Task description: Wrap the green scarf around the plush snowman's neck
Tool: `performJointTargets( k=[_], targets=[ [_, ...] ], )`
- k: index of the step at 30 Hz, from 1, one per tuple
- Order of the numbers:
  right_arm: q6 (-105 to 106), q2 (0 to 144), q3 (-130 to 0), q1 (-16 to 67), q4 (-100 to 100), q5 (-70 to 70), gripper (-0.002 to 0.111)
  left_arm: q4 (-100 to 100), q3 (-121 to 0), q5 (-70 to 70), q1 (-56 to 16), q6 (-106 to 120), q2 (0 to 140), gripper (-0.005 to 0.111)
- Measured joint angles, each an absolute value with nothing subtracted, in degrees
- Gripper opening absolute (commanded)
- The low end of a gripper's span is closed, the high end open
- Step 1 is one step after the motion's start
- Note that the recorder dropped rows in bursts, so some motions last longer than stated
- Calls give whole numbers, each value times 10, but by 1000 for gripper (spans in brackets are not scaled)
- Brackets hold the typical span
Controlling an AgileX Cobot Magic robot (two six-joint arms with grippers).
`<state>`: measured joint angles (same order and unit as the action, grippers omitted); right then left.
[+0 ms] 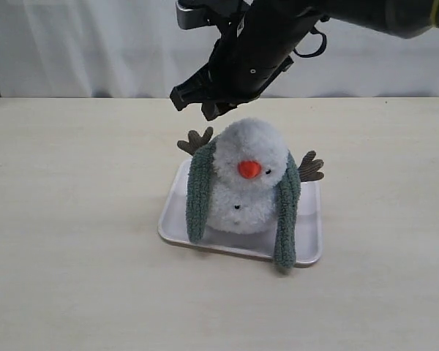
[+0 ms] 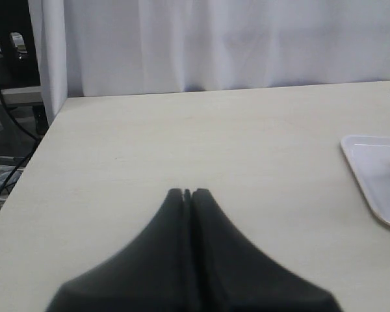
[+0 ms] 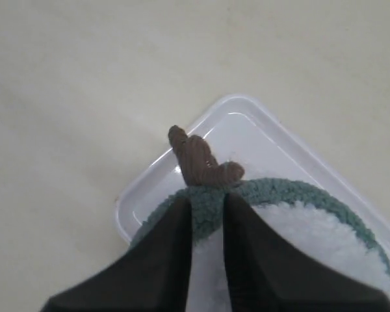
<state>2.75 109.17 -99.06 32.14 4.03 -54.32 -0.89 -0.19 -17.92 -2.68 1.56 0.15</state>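
While the left gripper (image 2: 187, 193) sits pinched shut and empty over the table (image 2: 182, 130), off the left edge of the tray (image 1: 168, 232), the right gripper (image 1: 208, 108) hangs just above the plush snowman (image 1: 249, 146), jaws slightly parted and gripping nothing. The snowman sits mid-tray with the green scarf (image 1: 198, 194) looped behind it, one end hanging down each side. Draping looks done; crossing the ends in front remains.

A robot test lab: a pale beige wood-grain table (image 1: 73, 219) screened by plain white curtains (image 1: 80, 44), loose black cables (image 2: 10, 114) beside it.
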Motion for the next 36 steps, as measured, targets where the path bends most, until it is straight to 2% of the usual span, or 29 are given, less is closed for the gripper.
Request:
performJointTargets(
  k=[28, 36],
  targets=[
    [-7, 1170, -972, 334, 0, -537, 19, -9, -2, -179, -27, 16, 2, 0],
    [126, 1118, -967, 335, 96, -587, 19, -9, -2, -179, -27, 16, 2, 0]
  ],
)
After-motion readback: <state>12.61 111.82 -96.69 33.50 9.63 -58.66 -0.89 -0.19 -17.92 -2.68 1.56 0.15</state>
